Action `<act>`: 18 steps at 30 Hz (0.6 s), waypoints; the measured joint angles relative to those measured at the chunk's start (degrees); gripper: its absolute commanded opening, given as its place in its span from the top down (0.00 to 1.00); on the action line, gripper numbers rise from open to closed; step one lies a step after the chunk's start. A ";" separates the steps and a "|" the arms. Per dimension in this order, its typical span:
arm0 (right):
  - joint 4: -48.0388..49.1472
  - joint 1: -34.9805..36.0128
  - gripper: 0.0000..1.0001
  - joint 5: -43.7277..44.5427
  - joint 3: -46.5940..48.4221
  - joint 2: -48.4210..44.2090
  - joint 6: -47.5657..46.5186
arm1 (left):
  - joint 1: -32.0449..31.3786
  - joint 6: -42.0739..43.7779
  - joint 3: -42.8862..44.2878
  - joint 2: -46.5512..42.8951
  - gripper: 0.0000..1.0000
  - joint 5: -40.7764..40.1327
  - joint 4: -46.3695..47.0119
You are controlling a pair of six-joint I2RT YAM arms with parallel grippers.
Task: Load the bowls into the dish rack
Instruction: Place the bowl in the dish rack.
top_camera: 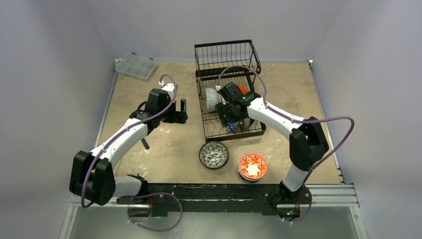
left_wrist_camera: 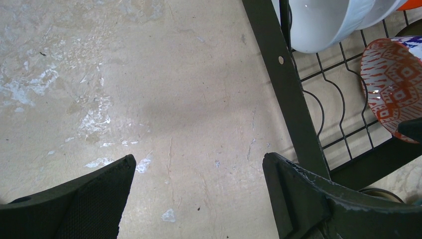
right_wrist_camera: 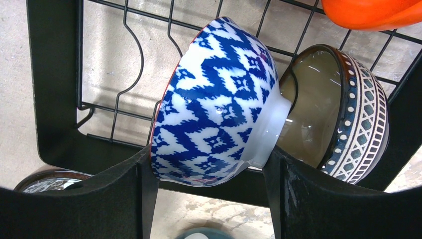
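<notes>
Opening around the blue bowl [right_wrist_camera: 214,99], the right pincer [right_wrist_camera: 208,163] was leaving it between the dish rack [right_wrist_camera: 54,89] wires, while the left pincer [left_wrist_camera: 198,159] stood apart.

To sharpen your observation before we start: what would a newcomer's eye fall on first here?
The blue-and-white bowl stands on edge in the dish rack, the right gripper opening around it. On the table in front of the rack, a red floral bowl sits beside a dark patterned bowl.
</notes>
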 measured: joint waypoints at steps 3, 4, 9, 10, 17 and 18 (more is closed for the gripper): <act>0.00 0.00 0.14 0.33 0.00 -0.09 -0.17 | 0.00 0.00 0.00 0.02 0.02 0.02 0.00; -0.02 0.00 0.12 0.57 0.00 -0.26 -0.20 | 0.00 0.00 0.00 0.04 0.02 0.02 0.00; 0.17 0.20 0.02 1.51 0.00 -2.47 -0.33 | 0.00 0.00 0.00 0.09 0.02 0.02 0.02; 0.28 0.20 0.01 1.53 0.00 -2.99 -0.35 | 0.00 0.00 0.00 0.09 0.02 0.00 0.00; 2.16 0.20 0.01 1.22 0.11 -7.30 -0.31 | 0.00 0.00 0.00 0.09 0.02 0.04 0.00; 2.43 0.20 0.01 1.14 0.11 -7.65 -0.31 | 0.00 0.00 0.00 0.09 0.02 0.04 0.00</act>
